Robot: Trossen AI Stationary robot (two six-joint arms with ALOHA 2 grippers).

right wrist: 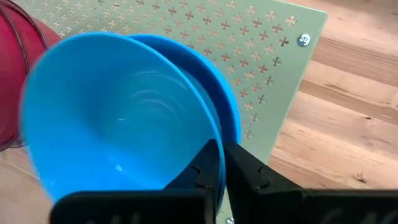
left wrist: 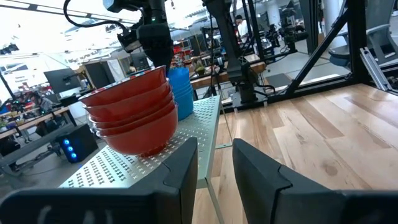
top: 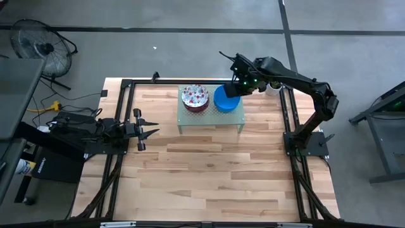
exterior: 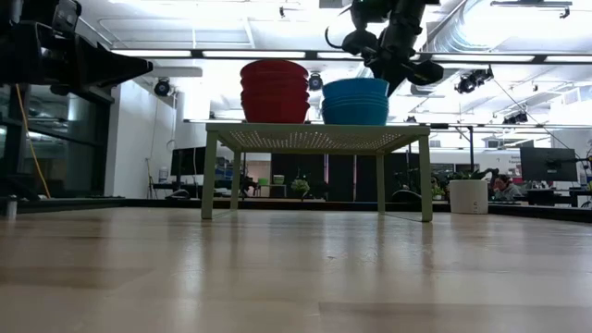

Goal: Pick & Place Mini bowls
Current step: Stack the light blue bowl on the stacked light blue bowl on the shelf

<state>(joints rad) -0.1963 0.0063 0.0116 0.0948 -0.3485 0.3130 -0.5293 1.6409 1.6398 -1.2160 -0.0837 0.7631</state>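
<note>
Two stacks of mini bowls stand on the pale green perforated stand (top: 210, 120) at the table's far middle. One is a red-speckled stack (top: 194, 97), which looks red from the side (exterior: 275, 91). The other is a blue stack (top: 226, 99), right of it. My right gripper (right wrist: 224, 168) comes down at the blue stack's far right side and is shut on the top blue bowl (right wrist: 118, 112). My left gripper (top: 149, 132) waits open and level near the table's left edge, touching nothing. My right gripper pinches the top blue bowl's rim (right wrist: 217, 134) on the side toward the table's right. One finger (right wrist: 205, 171) is inside the bowl and the other (right wrist: 249, 174) is outside. The fingers slant steeply down from above. The bowl still sits on the blue stack (exterior: 355, 100), and a lower bowl's rim shows beside it.
A white pot (top: 273, 87) stands at the table's far right, close behind my right arm. Black frame rails (top: 120, 114) run along the table's edges. Bare wood (top: 215, 177) stretches from the stand to the near edge.
</note>
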